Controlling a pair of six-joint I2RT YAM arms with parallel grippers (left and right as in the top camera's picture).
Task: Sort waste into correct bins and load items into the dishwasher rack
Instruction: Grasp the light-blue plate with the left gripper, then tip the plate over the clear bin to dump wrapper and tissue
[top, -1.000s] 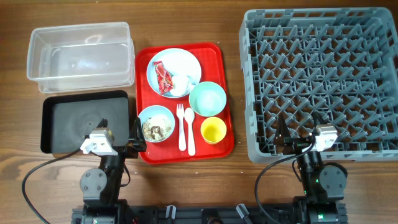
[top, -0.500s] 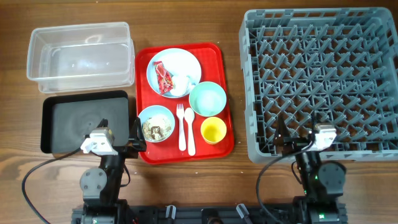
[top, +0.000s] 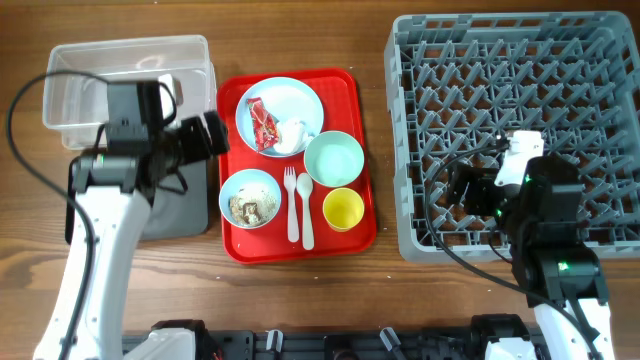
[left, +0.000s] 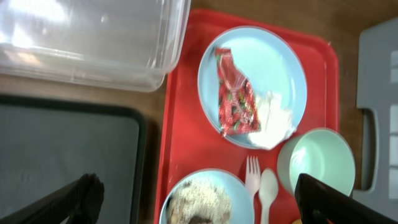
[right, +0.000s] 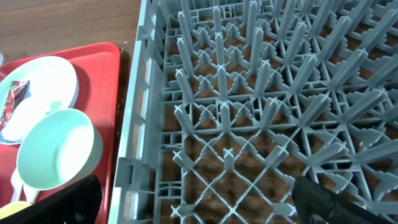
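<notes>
The red wrapper (top: 262, 126) and white napkin (top: 292, 135) lie on the pale blue plate (top: 290, 100); both also show in the left wrist view, the wrapper (left: 235, 102) and the napkin (left: 273, 118). Food scraps (top: 250, 207) fill the pale blue bowl (left: 198, 199). The mint bowl (top: 333, 158), yellow cup (top: 343, 209), fork (top: 291, 200) and spoon (top: 305, 212) sit on the red tray. My left gripper (top: 212, 135) hangs open and empty above the tray's left edge. My right gripper (top: 455, 186) is open and empty above the rack's (top: 520, 80) front left part.
The clear tub (top: 80, 100) stands at the back left, with the black tray (top: 175, 205) in front of it, partly under my left arm. The red tray (top: 350, 90) lies between the bins and the rack. The rack's near wall (right: 134, 155) borders the tray.
Both arms have risen from the table's front edge. The left gripper moved back to the red tray's left edge; the right moved over the rack's front left.
</notes>
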